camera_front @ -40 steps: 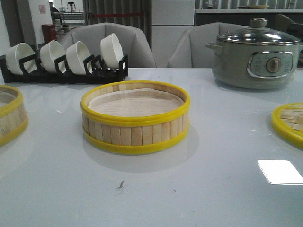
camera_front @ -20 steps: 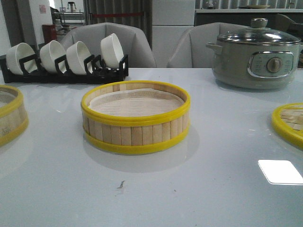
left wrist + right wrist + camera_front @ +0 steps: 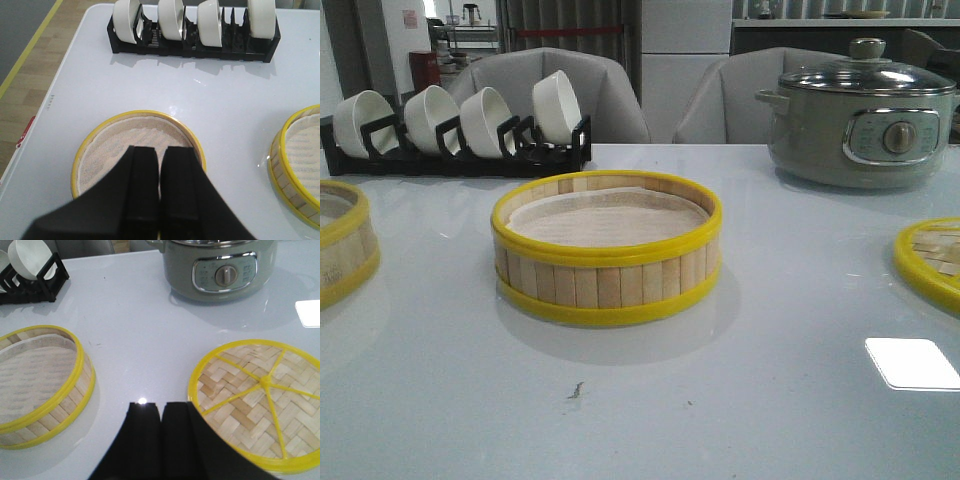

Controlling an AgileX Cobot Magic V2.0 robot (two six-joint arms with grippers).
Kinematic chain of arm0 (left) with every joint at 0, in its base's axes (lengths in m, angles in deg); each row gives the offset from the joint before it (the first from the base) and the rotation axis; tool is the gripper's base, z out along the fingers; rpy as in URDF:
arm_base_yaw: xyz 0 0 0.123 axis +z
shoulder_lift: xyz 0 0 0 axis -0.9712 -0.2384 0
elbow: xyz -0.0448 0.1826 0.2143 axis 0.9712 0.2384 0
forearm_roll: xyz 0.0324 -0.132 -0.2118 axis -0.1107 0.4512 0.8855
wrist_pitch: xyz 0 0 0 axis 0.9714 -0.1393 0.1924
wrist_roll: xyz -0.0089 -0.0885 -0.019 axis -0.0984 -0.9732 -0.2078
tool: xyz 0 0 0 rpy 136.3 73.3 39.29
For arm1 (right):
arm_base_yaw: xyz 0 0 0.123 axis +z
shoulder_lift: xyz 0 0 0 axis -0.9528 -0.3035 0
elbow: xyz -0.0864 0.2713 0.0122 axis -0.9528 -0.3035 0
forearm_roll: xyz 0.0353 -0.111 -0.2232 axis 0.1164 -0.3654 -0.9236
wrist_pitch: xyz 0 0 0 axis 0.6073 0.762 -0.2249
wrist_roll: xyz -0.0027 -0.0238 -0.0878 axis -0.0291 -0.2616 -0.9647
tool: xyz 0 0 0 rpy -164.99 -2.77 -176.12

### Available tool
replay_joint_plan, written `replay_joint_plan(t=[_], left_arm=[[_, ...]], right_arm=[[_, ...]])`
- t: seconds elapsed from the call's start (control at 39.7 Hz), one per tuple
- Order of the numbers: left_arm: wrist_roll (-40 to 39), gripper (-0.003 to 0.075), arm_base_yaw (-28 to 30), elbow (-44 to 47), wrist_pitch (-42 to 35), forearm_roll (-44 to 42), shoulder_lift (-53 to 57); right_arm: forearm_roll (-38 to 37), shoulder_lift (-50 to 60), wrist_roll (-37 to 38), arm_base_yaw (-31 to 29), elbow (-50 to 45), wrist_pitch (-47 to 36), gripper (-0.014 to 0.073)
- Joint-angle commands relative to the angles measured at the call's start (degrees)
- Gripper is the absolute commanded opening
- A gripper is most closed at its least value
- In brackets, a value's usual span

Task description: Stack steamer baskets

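My left gripper (image 3: 160, 195) has its jaws pressed together on nothing, hanging just over the near rim of the left steamer basket (image 3: 137, 150), which sits right under and ahead of my fingertips. My right gripper (image 3: 161, 440) is likewise closed and empty, above bare table (image 3: 145, 340), with the woven lid (image 3: 260, 407) lying knob-down just beside it on one side and the middle steamer basket (image 3: 40, 385) a little farther off on the other.

I judge the stacking has not begun: both baskets stand apart on the table, neither one lifted. The next move calls for spreading my left jaws, coming down over that rim so one finger goes inside the wall and one outside, then carrying the basket across and seating it squarely on the middle one.

Each basket holds only a white paper liner, the left one's lying flat; I see no food in either. Farther out from my left jaws, a black rack (image 3: 195, 42) holds white bowls (image 3: 172, 20) on edge. Beyond my right jaws stands an electric pot (image 3: 220, 267); its glass lid is on in the front view, and whether anything is inside I cannot tell through the glare.
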Motion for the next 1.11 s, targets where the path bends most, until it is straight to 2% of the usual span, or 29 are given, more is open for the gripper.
replay_joint_plan(t=[0.0, 0.33, 0.38, 0.43, 0.5, 0.58, 0.75, 0.93, 1.01, 1.08], left_arm=[[-0.09, 0.0102, 0.01, -1.93, -3.25, 0.22, 0.46], [2.82, 0.0102, 0.01, -1.93, -0.83, 0.67, 0.24], [2.82, 0.0102, 0.01, -1.93, -0.69, 1.07, 0.24], [2.82, 0.0102, 0.01, -1.93, -0.69, 1.52, 0.24], [2.82, 0.0102, 0.01, -1.93, -0.69, 2.15, 0.24], [2.82, 0.0102, 0.01, -1.93, -0.69, 2.7, 0.24], [2.82, 0.0102, 0.01, -1.93, -0.61, 3.38, -0.6], [2.82, 0.0106, 0.01, -1.93, -1.67, 4.08, -1.83], [2.85, 0.0144, 0.01, -1.93, -1.67, 3.85, -2.5], [3.78, 0.023, 0.01, -1.93, -1.67, 3.85, -3.72]], right_arm=[[1.05, 0.25, 0.18, 0.0, 2.22, -4.91, 0.0052], [-0.55, 0.25, -0.25, 0.0, 2.22, -9.44, 0.0074], [-1.17, 0.25, -0.31, 0.0, 2.22, -9.44, 0.0127], [-2.01, 0.25, -0.31, 0.0, 2.22, -9.39, 0.0218], [-2.73, 0.25, -0.31, 0.0, 2.22, -9.06, 0.0412], [-3.25, 0.25, -0.31, 0.0, 2.22, -9.14, 0.0491], [-3.28, 0.25, -0.31, 0.0, 2.22, -10.04, 0.0442], [-3.32, 0.25, -0.31, 0.0, 2.22, -10.62, 0.0442], [-3.32, 0.25, -0.31, 0.0, 2.22, -10.7, 0.0442], [-3.32, 0.25, -0.31, 0.0, 2.22, -10.77, 0.0442]])
